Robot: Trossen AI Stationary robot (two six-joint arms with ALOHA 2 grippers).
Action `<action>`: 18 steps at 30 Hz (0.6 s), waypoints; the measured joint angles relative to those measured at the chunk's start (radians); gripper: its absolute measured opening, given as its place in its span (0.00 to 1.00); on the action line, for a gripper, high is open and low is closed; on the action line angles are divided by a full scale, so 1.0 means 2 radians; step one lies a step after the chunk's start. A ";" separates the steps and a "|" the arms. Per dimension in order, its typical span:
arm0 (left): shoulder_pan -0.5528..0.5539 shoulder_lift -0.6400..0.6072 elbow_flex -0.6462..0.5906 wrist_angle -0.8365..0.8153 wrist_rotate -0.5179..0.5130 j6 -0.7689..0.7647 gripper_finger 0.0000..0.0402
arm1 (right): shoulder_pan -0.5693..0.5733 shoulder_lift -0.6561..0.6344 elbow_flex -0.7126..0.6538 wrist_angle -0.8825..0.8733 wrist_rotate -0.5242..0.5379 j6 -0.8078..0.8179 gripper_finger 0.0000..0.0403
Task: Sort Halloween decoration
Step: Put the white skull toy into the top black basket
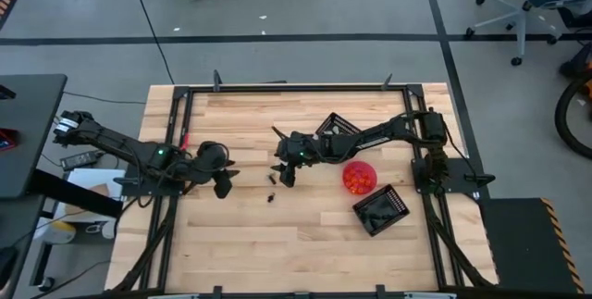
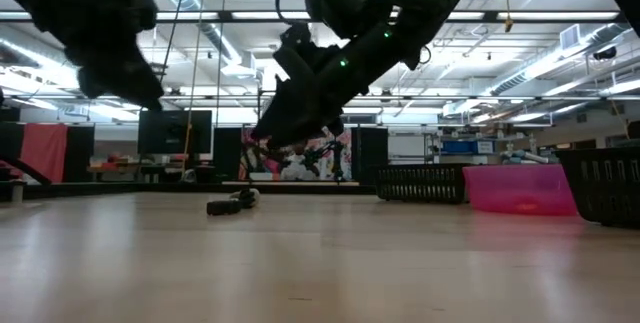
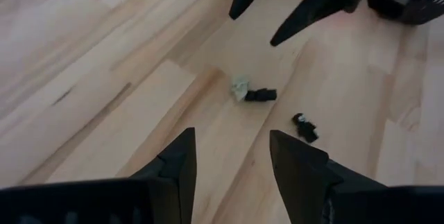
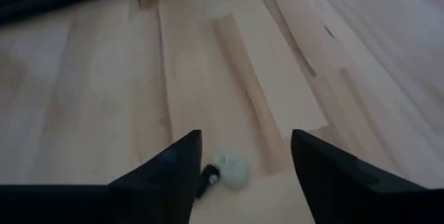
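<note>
Right gripper [image 4: 246, 175] fingers stood spread wide with nothing between them, poised above a pale whitish-grey trinket [image 4: 232, 170] that lay touching a black trinket [image 4: 208, 175] on the bare wooden table [image 1: 305, 234]. Left gripper [image 3: 232, 172] fingers were only partly open and empty, hovering near the same cluster from the other side. Its wrist view showed the pale piece [image 3: 240, 87] touching a black piece [image 3: 261, 95], with a second black trinket [image 3: 305, 125] lying apart from them.

Risks, judged from this layout:
- The pale and black pieces touched, so a close on one could catch both and send two kinds into one container.
- The pieces were far smaller than the fingers; a slightly off-centre descent could flick one across the wood instead of pinching it.
- Both arms pointed at the same patch, so a simultaneous reach could bring the fingers together.

Farther out, the pink bowl [image 1: 360, 177] held orange trinkets [image 1: 358, 180], with one black basket [image 1: 381, 211] just beside it and another [image 1: 335, 127] behind the right arm.
</note>
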 joint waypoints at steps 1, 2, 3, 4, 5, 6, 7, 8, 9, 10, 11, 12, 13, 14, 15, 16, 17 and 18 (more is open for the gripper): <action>0.000 0.001 -0.001 0.003 0.000 -0.005 0.39 | 0.000 0.001 0.000 -0.003 0.000 -0.012 0.57; 0.000 0.002 -0.002 0.009 -0.002 -0.007 0.39 | 0.000 0.002 -0.001 0.000 0.000 -0.023 0.58; 0.000 -0.001 -0.005 0.001 -0.002 -0.011 0.39 | 0.001 0.007 -0.001 0.016 0.000 -0.034 0.59; 0.000 -0.001 -0.009 -0.004 -0.002 -0.013 0.39 | 0.002 0.010 0.001 0.023 0.000 -0.042 0.60; 0.000 0.001 -0.008 -0.001 -0.003 -0.014 0.39 | 0.003 0.010 0.000 0.020 -0.002 -0.050 0.60; 0.000 0.004 -0.006 0.004 -0.004 -0.014 0.39 | 0.004 0.014 -0.001 0.023 -0.006 -0.053 0.60; 0.001 0.004 -0.006 0.001 -0.004 -0.014 0.39 | 0.006 0.022 0.000 0.042 -0.008 -0.057 0.60; 0.003 0.002 -0.007 -0.002 -0.006 -0.012 0.39 | 0.007 0.025 0.001 0.045 -0.009 -0.062 0.59; 0.002 0.002 -0.008 0.003 -0.008 -0.012 0.39 | 0.009 0.026 -0.001 0.037 -0.009 -0.070 0.59; 0.003 0.002 -0.007 0.007 -0.009 -0.011 0.39 | 0.011 0.029 -0.001 0.043 -0.008 -0.079 0.59; 0.004 0.002 -0.007 0.005 -0.011 -0.010 0.39 | 0.013 0.036 0.000 0.063 -0.005 -0.088 0.58; 0.003 0.002 -0.007 0.003 -0.012 -0.010 0.39 | 0.015 0.038 0.001 0.065 -0.001 -0.093 0.58; 0.003 0.003 -0.007 0.005 -0.012 -0.010 0.39 | 0.016 0.040 -0.001 0.060 0.000 -0.095 0.58; 0.003 0.003 -0.007 0.006 -0.013 -0.011 0.39 | 0.016 0.047 0.000 0.074 0.000 -0.095 0.57; 0.004 0.004 -0.007 0.004 -0.013 -0.011 0.39 | 0.017 0.055 0.001 0.088 0.000 -0.095 0.57; 0.005 0.004 -0.007 0.002 -0.013 -0.012 0.39 | 0.017 0.058 0.001 0.086 0.000 -0.094 0.57; 0.005 0.005 -0.007 0.006 -0.014 -0.012 0.39 | 0.017 0.063 0.000 0.084 0.000 -0.094 0.56; 0.006 0.006 -0.007 0.008 -0.015 -0.013 0.39 | 0.017 0.072 0.004 0.092 0.000 -0.096 0.56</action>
